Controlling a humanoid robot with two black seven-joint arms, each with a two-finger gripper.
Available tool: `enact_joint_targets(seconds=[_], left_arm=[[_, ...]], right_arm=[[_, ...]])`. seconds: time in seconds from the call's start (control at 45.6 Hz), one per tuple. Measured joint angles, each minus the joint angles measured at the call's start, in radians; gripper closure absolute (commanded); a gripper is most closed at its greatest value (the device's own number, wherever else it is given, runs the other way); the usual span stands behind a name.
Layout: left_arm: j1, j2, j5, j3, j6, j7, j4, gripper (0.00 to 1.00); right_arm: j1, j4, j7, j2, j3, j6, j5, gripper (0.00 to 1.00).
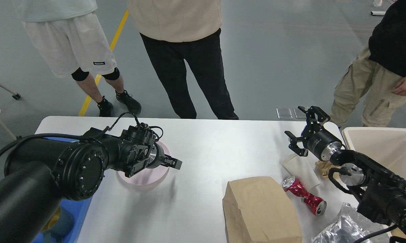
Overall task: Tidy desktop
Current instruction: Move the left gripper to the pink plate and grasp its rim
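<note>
head view: the left end effector [173, 163] reaches low over the right edge of a pink plate [145, 175] on the left part of the white surface [203, 148], a wide tabletop that fills the lower frame from the blue tray [83, 211] at near left to the beige bin [385, 148] at far right. whether its fingers are parted or together cannot be told from here, as they show only as one dark tip pointing right, and whether that tip touches the plate is unclear. to lift the plate well, one finger would likely need to slip under the rim and the other press on top, with the pinch made firm before any lift, then a level carry to the tray. the left arm lies nearly flat along the surface, forearm running left to right, wrist cables looped above. the right end effector [306, 130] hangs in the air above the far right of the surface with fingers spread wide and nothing between them, just beyond a tipped white paper cup [299, 168]. near it lie a crushed red can [304, 195], a brown paper bag [260, 209] and a silver wrapper [341, 229], all still to be cleared. three people stand beyond the far edge.
</note>
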State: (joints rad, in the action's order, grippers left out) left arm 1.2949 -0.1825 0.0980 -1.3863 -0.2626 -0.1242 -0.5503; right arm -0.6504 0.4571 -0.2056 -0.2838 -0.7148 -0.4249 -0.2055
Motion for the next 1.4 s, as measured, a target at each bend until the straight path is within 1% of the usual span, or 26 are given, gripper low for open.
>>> enact_joint_targets(seconds=[0.263,0.592,0.811,0.942,1.03,1.162,1.293,1.315,1.337,1.403], left_arm=[[-0.050,0.003,0.000,0.024,0.001,0.000,0.046,0.11],[-0.082,0.004,-0.002,0.056,0.000,0.000,0.049,0.11],[-0.093,0.003,-0.006,0.063,-0.024,-0.002,0.045,0.11],[-0.094,0.004,-0.006,0.063,-0.057,-0.003,0.043,0.16],[-0.094,0.004,-0.006,0.063,-0.076,-0.003,0.043,0.20],[-0.092,0.006,-0.006,0.062,-0.084,-0.003,0.044,0.32],[-0.086,0.006,-0.006,0.061,-0.091,-0.003,0.044,0.51],[-0.085,0.006,-0.006,0.061,-0.094,-0.003,0.044,0.55],[-0.083,0.007,-0.006,0.060,-0.099,-0.002,0.044,0.62],[-0.079,0.007,-0.006,0.060,-0.117,0.010,0.043,0.74]], right_arm=[[0.000,0.000,0.000,0.000,0.000,0.000,0.000,0.00],[0.000,0.000,0.000,0.000,0.000,0.000,0.000,0.00],[0.000,0.000,0.000,0.000,0.000,0.000,0.000,0.00],[0.000,0.000,0.000,0.000,0.000,0.000,0.000,0.00],[0.000,0.000,0.000,0.000,0.000,0.000,0.000,0.00],[0.000,0.000,0.000,0.000,0.000,0.000,0.000,0.00],[0.000,0.000,0.000,0.000,0.000,0.000,0.000,0.00],[0.000,0.000,0.000,0.000,0.000,0.000,0.000,0.00],[0.000,0.000,0.000,0.000,0.000,0.000,0.000,0.00],[0.000,0.000,0.000,0.000,0.000,0.000,0.000,0.00]])
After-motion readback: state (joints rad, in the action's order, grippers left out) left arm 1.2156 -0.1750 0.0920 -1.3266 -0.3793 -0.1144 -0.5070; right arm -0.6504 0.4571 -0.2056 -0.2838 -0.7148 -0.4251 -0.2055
